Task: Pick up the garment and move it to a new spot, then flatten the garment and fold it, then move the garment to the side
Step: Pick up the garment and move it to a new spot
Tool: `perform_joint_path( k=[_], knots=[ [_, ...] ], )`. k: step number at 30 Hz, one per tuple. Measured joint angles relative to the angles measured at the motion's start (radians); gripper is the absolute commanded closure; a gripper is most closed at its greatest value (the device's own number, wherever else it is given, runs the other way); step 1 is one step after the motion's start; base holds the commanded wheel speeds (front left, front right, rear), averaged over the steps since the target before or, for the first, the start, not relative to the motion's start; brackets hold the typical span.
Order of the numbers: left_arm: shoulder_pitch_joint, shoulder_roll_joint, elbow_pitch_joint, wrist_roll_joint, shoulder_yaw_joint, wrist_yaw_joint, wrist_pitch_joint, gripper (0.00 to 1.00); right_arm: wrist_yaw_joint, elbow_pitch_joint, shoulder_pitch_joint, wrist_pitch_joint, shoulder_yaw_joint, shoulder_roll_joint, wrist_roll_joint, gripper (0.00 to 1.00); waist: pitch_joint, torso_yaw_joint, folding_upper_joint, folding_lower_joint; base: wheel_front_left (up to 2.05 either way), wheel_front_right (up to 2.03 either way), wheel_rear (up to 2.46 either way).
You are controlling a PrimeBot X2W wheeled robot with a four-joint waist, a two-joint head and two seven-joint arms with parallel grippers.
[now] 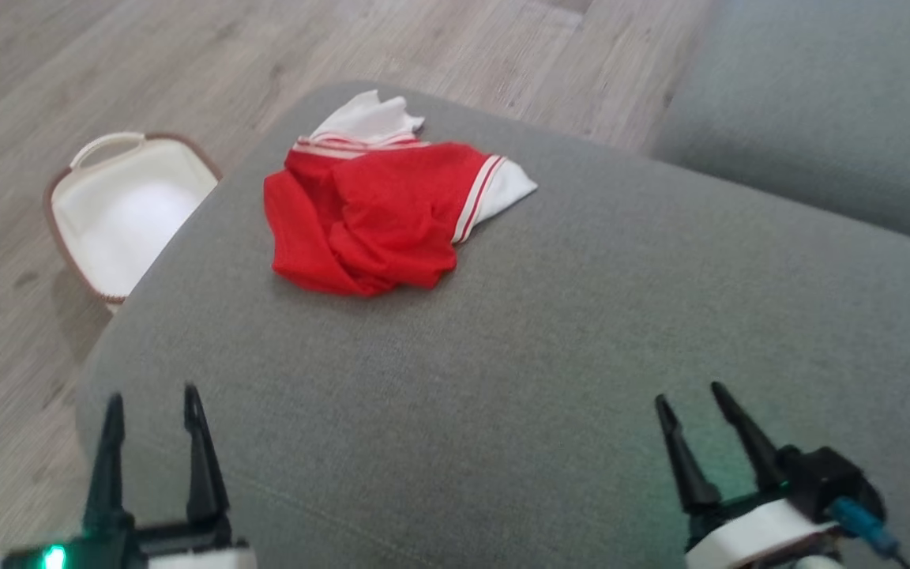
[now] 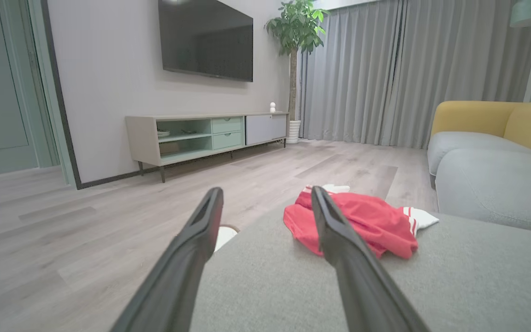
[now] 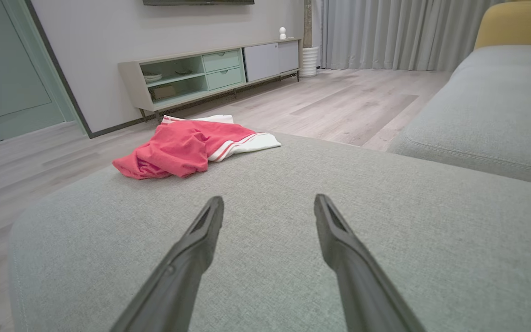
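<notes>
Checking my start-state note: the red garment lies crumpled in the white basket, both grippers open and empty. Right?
Not in the basket: the head view shows the garment crumpled on the grey cushion. The left gripper and right gripper are open and empty.

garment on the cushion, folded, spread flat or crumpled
Crumpled: the red garment lies bunched in loose overlapping wrinkles on the grey cushion, its white striped ends sticking out unevenly.
</notes>
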Motion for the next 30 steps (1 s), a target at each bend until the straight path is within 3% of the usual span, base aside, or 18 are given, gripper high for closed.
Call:
perform_joint_path(
  k=[4,11,14,17,23,30],
  knots=[
    [-0.099,-0.001,-0.039,0.006,0.004,-0.001,0.000,0.00,0.000,-0.056,-0.011,0.000,-0.007,-0.068,-0.017,0.00,0.071,0.006,0.0000,0.0002,0.00,0.00,0.00],
    [-0.452,0.003,0.045,-0.010,0.017,-0.072,0.000,0.00,0.000,-0.148,-0.112,0.000,-0.017,-0.235,-0.034,0.00,0.249,0.001,0.0000,0.0004,0.00,0.00,0.00],
    [-0.641,0.007,0.192,-0.031,0.012,-0.112,0.003,0.00,0.000,-0.184,-0.150,0.000,-0.020,-0.304,-0.034,0.00,0.324,0.001,0.0000,0.0005,0.00,0.00,0.00],
    [-0.829,0.007,0.392,-0.084,0.009,-0.152,0.105,0.00,0.000,-0.216,-0.174,0.000,-0.023,-0.359,-0.033,0.00,0.390,0.000,-0.0001,0.0006,0.00,0.00,0.00],
    [-1.165,0.008,0.765,-0.136,0.013,-0.168,0.314,0.00,0.000,-0.333,-0.178,0.053,-0.041,-0.444,-0.031,0.00,0.489,-0.001,-0.0001,0.0005,0.00,0.00,0.00],
    [-1.239,0.013,1.070,-0.192,0.013,-0.220,0.416,0.00,0.000,-0.411,-0.181,0.093,-0.055,-0.472,-0.021,0.00,0.541,-0.049,-0.0001,0.0002,0.00,0.00,0.00]
  ],
)
